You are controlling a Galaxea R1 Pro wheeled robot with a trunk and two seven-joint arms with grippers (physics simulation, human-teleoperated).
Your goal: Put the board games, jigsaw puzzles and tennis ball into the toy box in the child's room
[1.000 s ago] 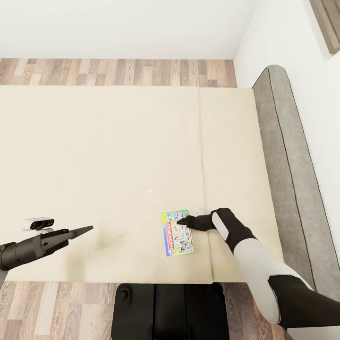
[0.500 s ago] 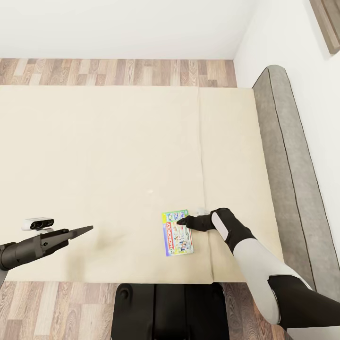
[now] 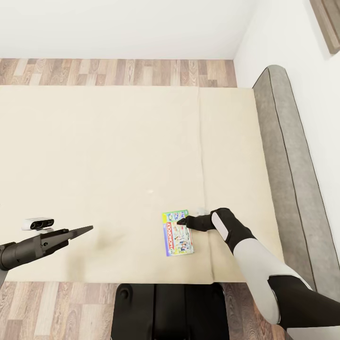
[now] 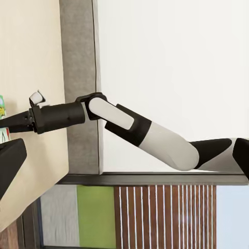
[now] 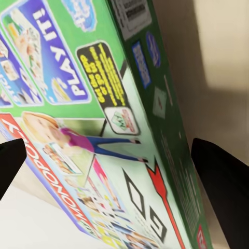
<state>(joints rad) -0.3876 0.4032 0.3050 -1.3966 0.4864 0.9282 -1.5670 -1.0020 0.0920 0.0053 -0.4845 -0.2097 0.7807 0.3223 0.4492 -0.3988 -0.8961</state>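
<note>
One bed (image 3: pixel 108 156) spans the head view, its grey headboard (image 3: pixel 288 160) along the wall. Near its front edge a green game (image 3: pixel 177 232) lies flat. The right fingers (image 3: pixel 181 220) stand apart, straddling its edge without gripping; the left fingers (image 3: pixel 87 229) hover, wide open, well apart.

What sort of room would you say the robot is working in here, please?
Most likely a bedroom: a wide bed with a plain beige mattress and a grey padded headboard stands on a wood-plank floor against white walls, and a colourful board game lies on the mattress.
</note>
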